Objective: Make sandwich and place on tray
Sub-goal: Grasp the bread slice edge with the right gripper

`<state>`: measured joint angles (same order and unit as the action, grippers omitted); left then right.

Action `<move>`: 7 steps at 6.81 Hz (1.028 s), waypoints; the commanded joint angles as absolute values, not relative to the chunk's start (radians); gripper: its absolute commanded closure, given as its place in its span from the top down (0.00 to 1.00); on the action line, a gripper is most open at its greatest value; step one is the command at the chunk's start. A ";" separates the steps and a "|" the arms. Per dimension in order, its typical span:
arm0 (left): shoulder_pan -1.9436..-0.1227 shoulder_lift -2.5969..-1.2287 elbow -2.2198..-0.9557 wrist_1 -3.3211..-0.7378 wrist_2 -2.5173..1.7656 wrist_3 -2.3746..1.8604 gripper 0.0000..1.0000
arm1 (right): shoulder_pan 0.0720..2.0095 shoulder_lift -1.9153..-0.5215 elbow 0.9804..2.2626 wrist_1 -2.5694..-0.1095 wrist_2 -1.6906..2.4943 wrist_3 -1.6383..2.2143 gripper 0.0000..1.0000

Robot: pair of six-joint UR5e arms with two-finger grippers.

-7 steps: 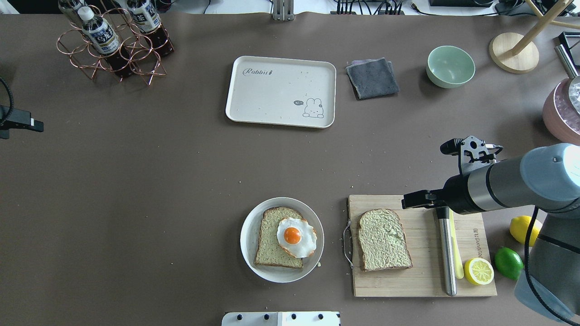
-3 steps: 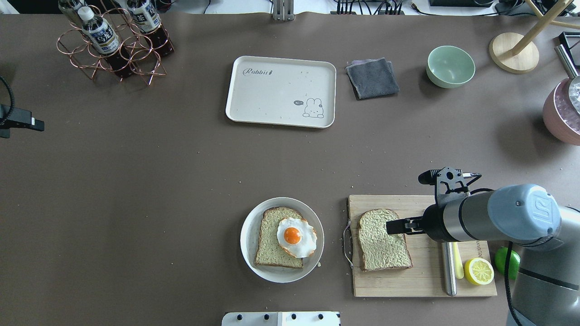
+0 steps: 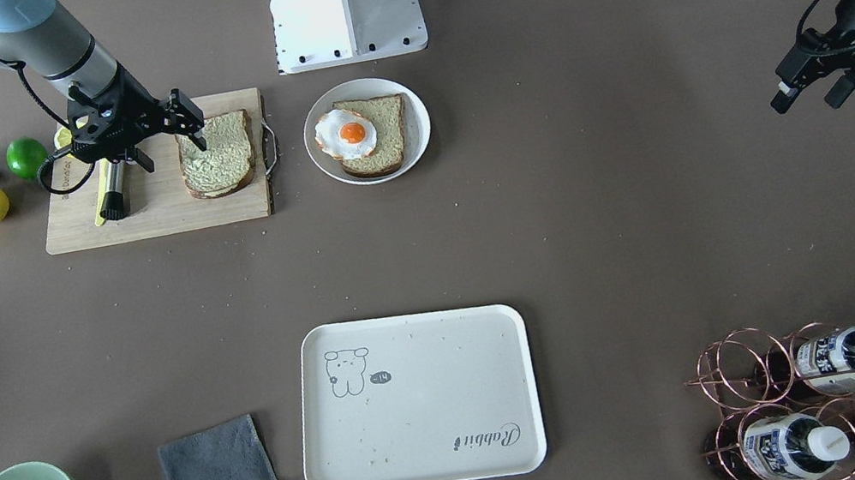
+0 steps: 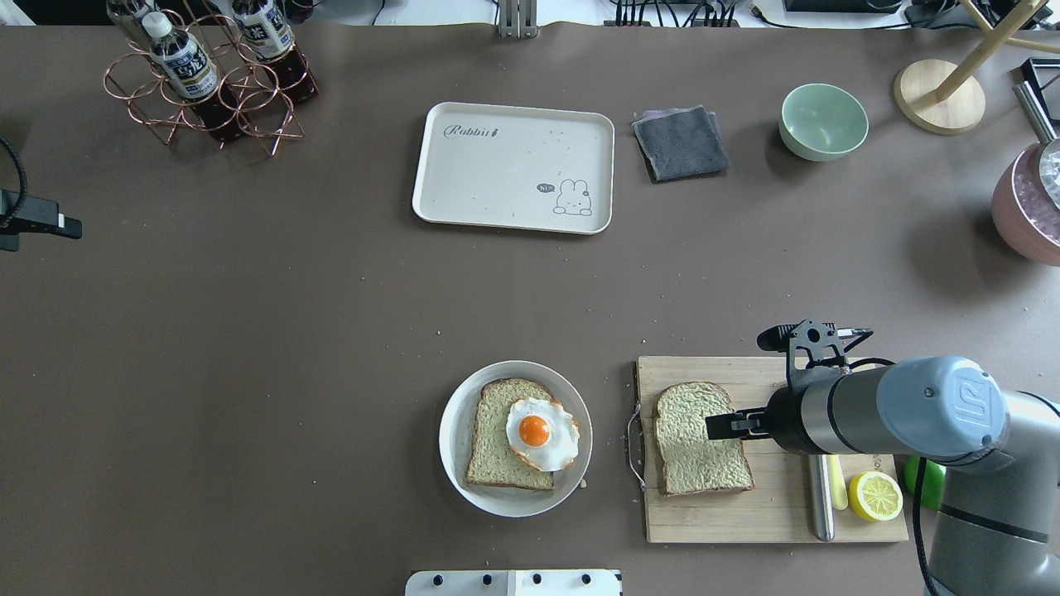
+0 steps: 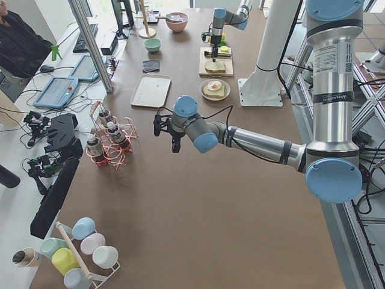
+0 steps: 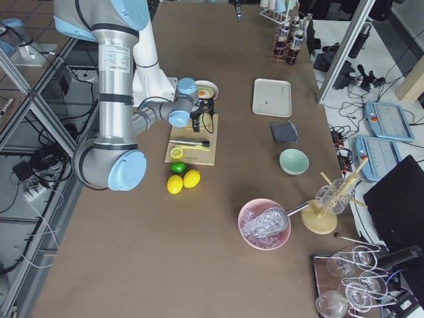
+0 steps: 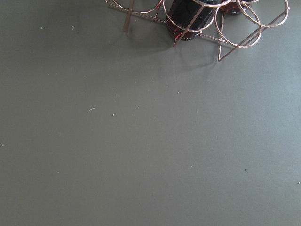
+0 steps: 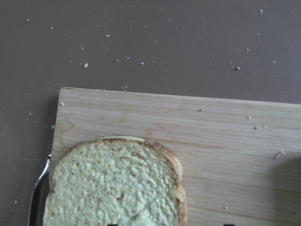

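One bread slice (image 4: 702,451) lies on the wooden cutting board (image 4: 770,513); it also shows in the right wrist view (image 8: 115,183). My right gripper (image 4: 719,425) hovers over that slice's right part, open and empty; it also shows in the front view (image 3: 194,131). The other slice (image 4: 495,439) lies on the round white plate (image 4: 451,430) with the fried egg (image 4: 541,432) on top. The cream tray (image 4: 513,165) sits empty at the far middle. My left gripper (image 3: 807,96) is open and empty, far off at the left edge.
A steel muddler (image 4: 820,497), a lemon half (image 4: 874,495) and a lime (image 4: 919,480) lie by my right arm. A grey cloth (image 4: 681,142), a green bowl (image 4: 823,121), a pink bowl (image 4: 1031,207) and a copper bottle rack (image 4: 207,74) stand along the far side.
My right arm has swung in from over the middle of the board's far edge to above the bread slice on the board. The left arm has barely moved.
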<state>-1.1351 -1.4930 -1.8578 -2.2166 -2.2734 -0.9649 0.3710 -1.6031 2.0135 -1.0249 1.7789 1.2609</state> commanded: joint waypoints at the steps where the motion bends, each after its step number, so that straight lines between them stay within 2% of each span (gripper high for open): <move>1: -1.135 -1.496 -1.856 -2.217 -2.273 -0.965 0.98 | 0.354 -1.600 2.006 -1.025 1.759 1.261 0.75; 2: -1.135 -1.500 -1.853 -2.217 -2.273 -0.965 0.98 | 0.354 -1.600 2.005 -1.025 1.759 1.261 0.34; 3: -1.135 -1.505 -1.850 -2.217 -2.273 -0.965 0.98 | 0.356 -1.601 2.006 -1.023 1.759 1.261 0.00; 7: -1.135 -1.516 -1.845 -2.214 -2.275 -0.965 0.98 | 0.395 -1.594 2.022 -1.022 1.762 1.278 0.00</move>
